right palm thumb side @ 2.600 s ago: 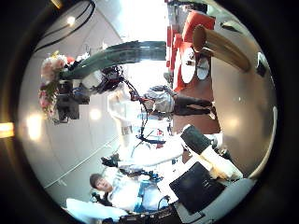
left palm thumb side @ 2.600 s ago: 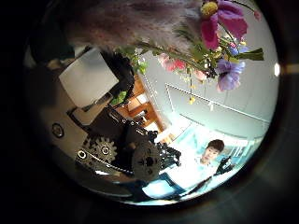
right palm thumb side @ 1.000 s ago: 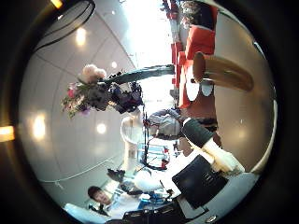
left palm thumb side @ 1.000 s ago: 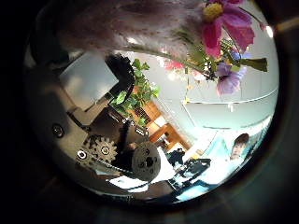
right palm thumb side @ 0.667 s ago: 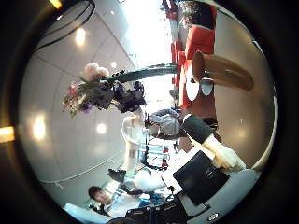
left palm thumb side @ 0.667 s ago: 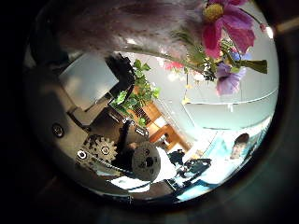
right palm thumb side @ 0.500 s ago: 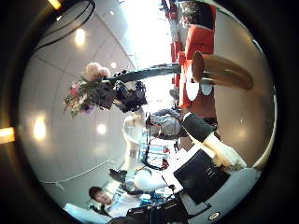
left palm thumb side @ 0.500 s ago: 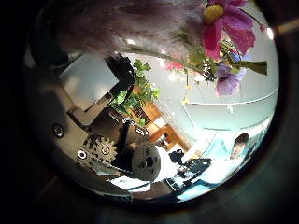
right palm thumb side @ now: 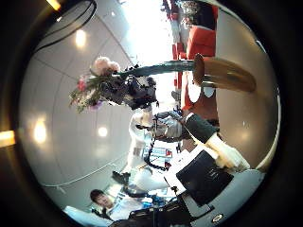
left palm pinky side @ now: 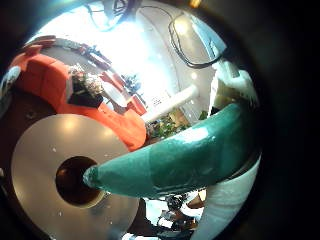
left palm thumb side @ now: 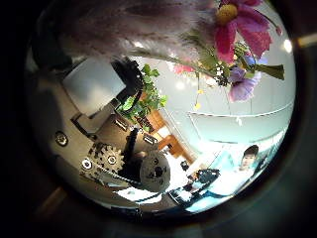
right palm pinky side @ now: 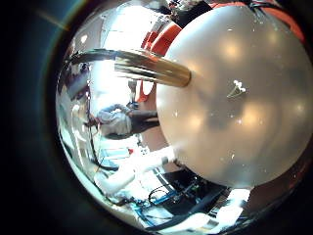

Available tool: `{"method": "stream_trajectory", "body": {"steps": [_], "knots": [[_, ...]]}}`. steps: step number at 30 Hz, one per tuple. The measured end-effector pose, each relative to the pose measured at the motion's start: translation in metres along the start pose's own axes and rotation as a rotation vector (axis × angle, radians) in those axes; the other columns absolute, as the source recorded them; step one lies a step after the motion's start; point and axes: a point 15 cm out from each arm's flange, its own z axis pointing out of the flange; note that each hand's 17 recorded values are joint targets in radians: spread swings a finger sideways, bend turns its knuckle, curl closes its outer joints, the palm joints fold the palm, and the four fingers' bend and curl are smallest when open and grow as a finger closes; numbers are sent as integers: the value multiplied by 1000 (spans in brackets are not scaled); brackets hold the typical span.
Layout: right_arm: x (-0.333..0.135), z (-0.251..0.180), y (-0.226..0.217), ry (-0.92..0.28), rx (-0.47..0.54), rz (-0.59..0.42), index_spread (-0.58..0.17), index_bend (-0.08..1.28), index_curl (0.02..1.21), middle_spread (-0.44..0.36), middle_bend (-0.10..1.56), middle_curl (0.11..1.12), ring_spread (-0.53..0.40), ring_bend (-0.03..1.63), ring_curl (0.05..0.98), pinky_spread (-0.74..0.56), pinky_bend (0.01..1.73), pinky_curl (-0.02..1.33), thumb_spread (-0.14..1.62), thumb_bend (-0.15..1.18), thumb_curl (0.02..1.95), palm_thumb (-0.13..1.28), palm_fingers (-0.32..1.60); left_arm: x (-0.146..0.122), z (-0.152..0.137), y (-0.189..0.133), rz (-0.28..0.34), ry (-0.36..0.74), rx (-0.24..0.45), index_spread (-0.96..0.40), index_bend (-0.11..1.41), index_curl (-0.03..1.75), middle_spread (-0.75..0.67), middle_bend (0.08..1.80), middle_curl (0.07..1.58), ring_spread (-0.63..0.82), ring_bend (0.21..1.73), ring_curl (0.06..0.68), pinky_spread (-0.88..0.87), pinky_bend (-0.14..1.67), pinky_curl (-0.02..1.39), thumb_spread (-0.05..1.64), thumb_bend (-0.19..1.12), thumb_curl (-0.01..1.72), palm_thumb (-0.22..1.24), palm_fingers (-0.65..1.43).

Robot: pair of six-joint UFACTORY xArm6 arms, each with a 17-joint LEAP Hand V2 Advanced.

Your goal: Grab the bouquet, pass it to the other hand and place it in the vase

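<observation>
The left hand (right palm thumb side: 135, 90) has its fingers clamped on the wrapped stem of the bouquet (right palm thumb side: 95, 80), seen from the right palm. The bouquet's long axis runs upright from the blooms at one end, through the fingers, to the teal wrap (right palm thumb side: 166, 67), whose tip points at the mouth of the vase (right palm thumb side: 225, 73). From the left palm, that tapering wrap (left palm pinky side: 185, 155) lies across the round desk (left palm pinky side: 45, 145), tip just beside a dark opening. Purple and pink blooms (left palm thumb side: 236, 45) crowd the left palm. The bouquet's tip has drawn closer to the vase than a second ago. Of the right hand (right palm thumb side: 213, 175), only part shows; I cannot tell how its fingers are set.
</observation>
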Motion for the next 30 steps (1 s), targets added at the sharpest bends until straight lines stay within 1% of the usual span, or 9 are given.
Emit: {"method": "stream_trajectory", "body": {"steps": [15,17,18,19,20,21,22,26,30], "knots": [[5,1,-2,-1,-1,9,-247,173,301,94,197,350,195,440,238,457,517,267,969,-22,580,814,187,-46,10,14,-74,34,-20,-743,197,1465,-558,971,1017,-431,1349,498,-599,1168,723,993,-33,806,841,1077],[5,1,-2,-2,-1,9,-248,174,305,94,198,350,194,434,237,457,512,265,970,-22,580,814,192,-49,12,17,-75,33,-24,-733,180,1435,-557,940,987,-451,1254,470,-613,1092,696,985,-52,770,774,921],[5,2,-2,-2,-2,10,-249,174,305,92,196,350,194,431,237,457,510,265,970,-22,580,814,194,-49,12,18,-74,32,-26,-717,160,1409,-545,923,982,-434,1152,459,-592,982,686,972,-82,740,697,582],[5,2,-2,-2,-3,9,-250,175,307,91,195,349,194,429,236,457,508,264,970,-22,579,814,196,-50,12,19,-71,30,-29,-711,179,1400,-533,926,988,-418,1141,482,-569,956,702,972,-79,728,674,506],[5,2,-2,-2,-4,8,-250,174,308,91,194,349,194,427,236,457,506,263,970,-22,579,814,197,-50,12,20,-64,26,-33,-665,176,1351,-447,772,941,-283,1036,448,-363,688,660,957,-106,680,559,-12],[5,2,-1,-3,-3,8,-251,177,310,90,196,349,194,423,236,457,503,262,970,-22,579,814,201,-51,12,21,-61,19,-39,-614,152,1306,-333,654,912,-160,1001,446,-201,638,665,950,-106,644,479,-166],[5,2,-1,-3,-3,8,-251,175,311,86,195,348,194,420,235,458,501,262,970,-22,579,814,203,-52,13,23,-57,10,-51,-546,85,1254,-186,491,841,-7,950,390,-53,572,603,935,-121,603,373,-298],[5,2,-1,-2,-4,1,-248,178,318,82,191,345,194,411,235,458,493,259,970,-22,579,814,209,-57,9,26,-38,-22,-74,-263,8,1043,220,260,647,314,796,275,319,449,450,901,-77,494,189,-311],[5,2,-1,1,-5,-1,-247,176,322,81,193,342,195,404,233,462,490,259,970,-22,579,814,218,-70,-10,12,-12,-58,13,-32,27,828,430,176,538,465,709,234,479,383,393,860,-59,436,110,-252]]}}
